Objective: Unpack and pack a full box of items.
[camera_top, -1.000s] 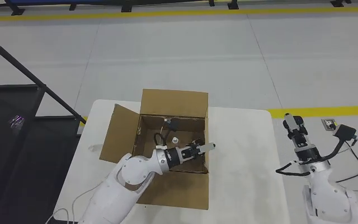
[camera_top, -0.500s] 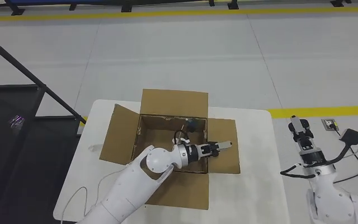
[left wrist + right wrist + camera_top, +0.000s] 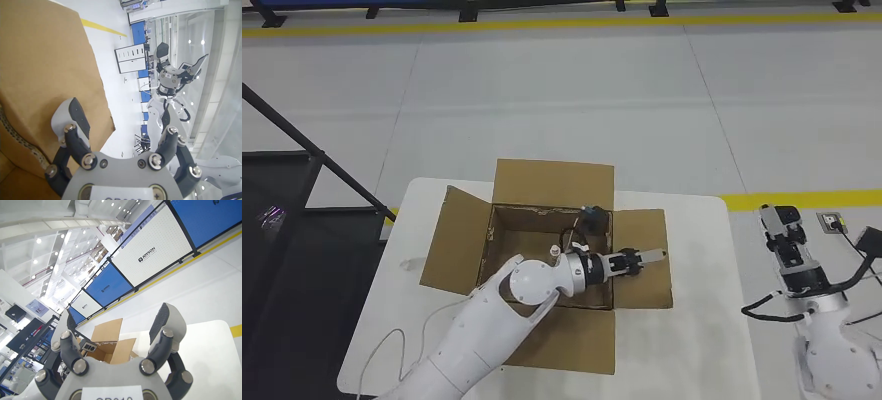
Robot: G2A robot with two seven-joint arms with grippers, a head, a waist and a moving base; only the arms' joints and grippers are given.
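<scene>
The cardboard box (image 3: pixel 542 183) sits on the white table (image 3: pixel 697 330), its left flap (image 3: pixel 454 240) angled outward and the back one raised. Inside lies what may be a small white cap (image 3: pixel 554 249); I can't make it out well, partly because the left arm lies across the opening. The left gripper (image 3: pixel 650 259) reaches over the box's right wall with its jaws wide apart, holding nothing. One finger (image 3: pixel 75 111) is flat against the right flap (image 3: pixel 647 290), which lies folded out above the table. I'd judge it is pressed down so the opening is clear for unpacking. Well off to the right, past the table edge, the right gripper (image 3: pixel 783 222) hangs raised, also open and empty, out of the way.
</scene>
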